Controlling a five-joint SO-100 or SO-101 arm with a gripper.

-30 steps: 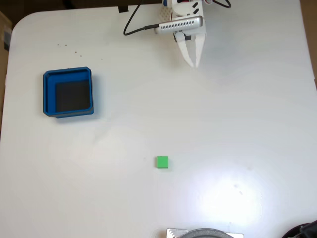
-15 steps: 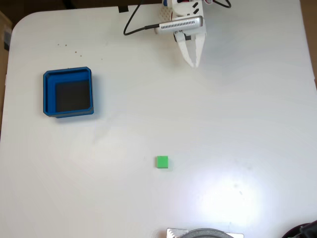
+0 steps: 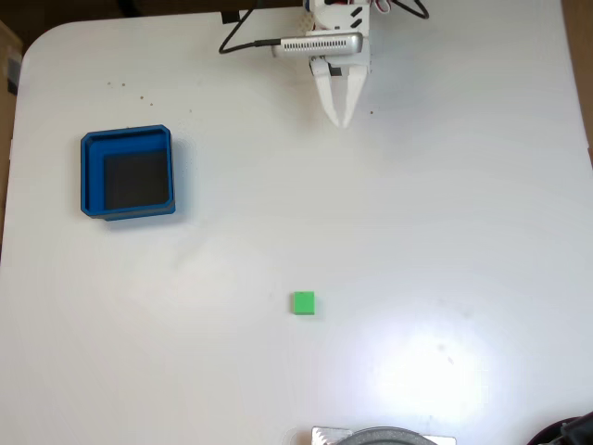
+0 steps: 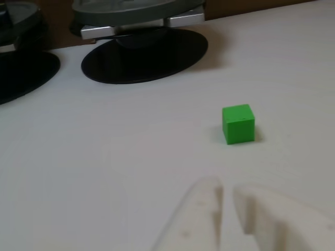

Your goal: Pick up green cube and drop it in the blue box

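Observation:
The green cube lies alone on the white table, below the middle of the fixed view. In the other view the green cube rests a short way beyond and slightly right of my fingertips. The blue box, with its dark floor bare, stands at the left of the fixed view, far from the cube. My white gripper hangs at the top centre, fingers pointing toward the cube and well short of it. The gripper looks shut, with just a narrow slit between the tips and nothing held.
A black cable trails left from the arm at the table's top edge. A grey stand pokes in at the bottom edge; its black round base and another base sit behind the cube.
The gripper has swung a little to the left in the fixed view. The cube and box have not moved.

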